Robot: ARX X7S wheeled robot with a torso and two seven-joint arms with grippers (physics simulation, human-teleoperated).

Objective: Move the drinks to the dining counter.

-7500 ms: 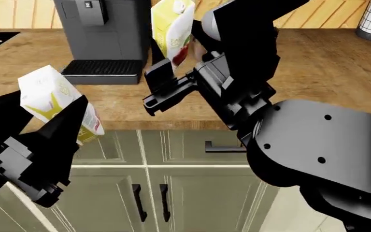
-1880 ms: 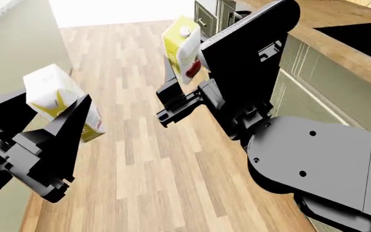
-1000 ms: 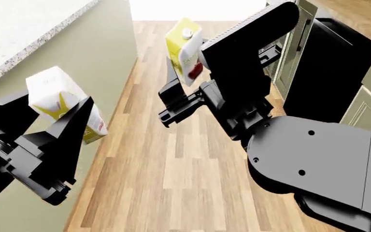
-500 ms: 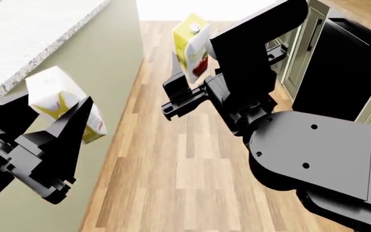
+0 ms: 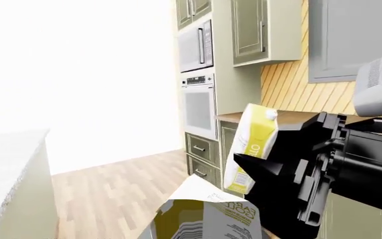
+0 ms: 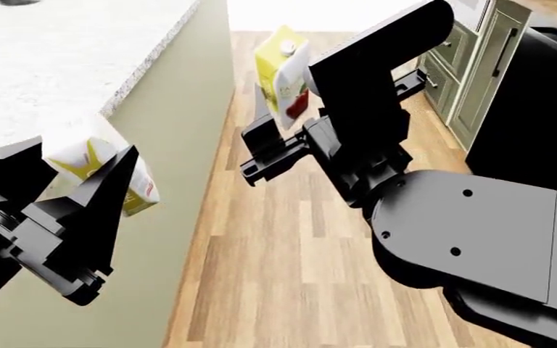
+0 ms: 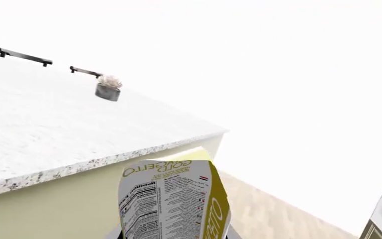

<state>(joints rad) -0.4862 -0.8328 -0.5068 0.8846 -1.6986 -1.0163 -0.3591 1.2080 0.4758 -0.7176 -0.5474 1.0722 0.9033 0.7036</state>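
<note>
Juice cartons (image 6: 281,71) (image 6: 104,168): one clamped in each gripper (image 6: 276,109) (image 6: 85,188) | dining counter (image 6: 56,65): white speckled top, edge at left | floor (image 6: 278,254): light wood planks

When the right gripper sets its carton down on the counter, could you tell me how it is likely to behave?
The carton is tall on a narrow base and held tilted, so it may tip unless squared first. Its flat faces look undented in the right gripper, suggesting fairly stiff card. The counter looks smooth, so it could slide.
</note>
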